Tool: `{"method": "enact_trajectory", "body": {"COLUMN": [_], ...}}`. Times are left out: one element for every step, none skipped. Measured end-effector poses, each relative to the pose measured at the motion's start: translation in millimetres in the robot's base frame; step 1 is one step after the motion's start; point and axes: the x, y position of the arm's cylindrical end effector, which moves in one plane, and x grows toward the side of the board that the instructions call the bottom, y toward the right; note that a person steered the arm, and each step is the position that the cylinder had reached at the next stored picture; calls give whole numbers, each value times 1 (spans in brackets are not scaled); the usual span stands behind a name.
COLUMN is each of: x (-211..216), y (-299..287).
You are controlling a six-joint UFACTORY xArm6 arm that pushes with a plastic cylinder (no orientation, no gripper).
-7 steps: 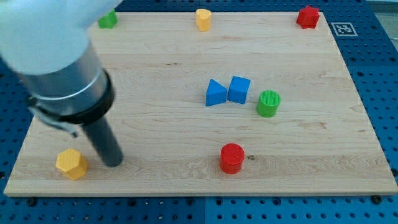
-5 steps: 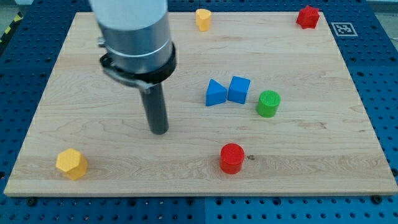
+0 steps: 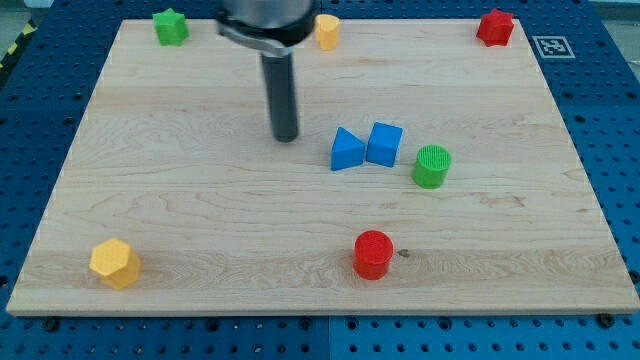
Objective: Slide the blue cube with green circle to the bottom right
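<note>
The rod's tip (image 3: 286, 137) sits on the desk (image 3: 200, 230), near the blue triangle (image 3: 346, 150) on its left, not touching. Blue cube (image 3: 384, 144) touches the triangle's right side, mid-board, with the green cylinder (image 3: 432, 166) just right of it. No tool here, just a plain rod.

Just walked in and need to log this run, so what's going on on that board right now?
A robot arm with a dark rod is working a wooden board of small coloured blocks. My tip rests on the board to the view's left of the blue triangular block, apart from it. The blue cube sits touching that block's right side, and the green cylinder stands just beyond, toward the view's lower right. Nothing is being pushed at this moment; cube and cylinder are mid-board, not at the bottom right.
</note>
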Motion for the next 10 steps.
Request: {"method": "enact_trajectory", "body": {"x": [7, 19, 23, 26, 41, 60, 81, 97, 106, 76], "y": [53, 87, 118, 153, 183, 205, 238, 287, 327, 341]}}
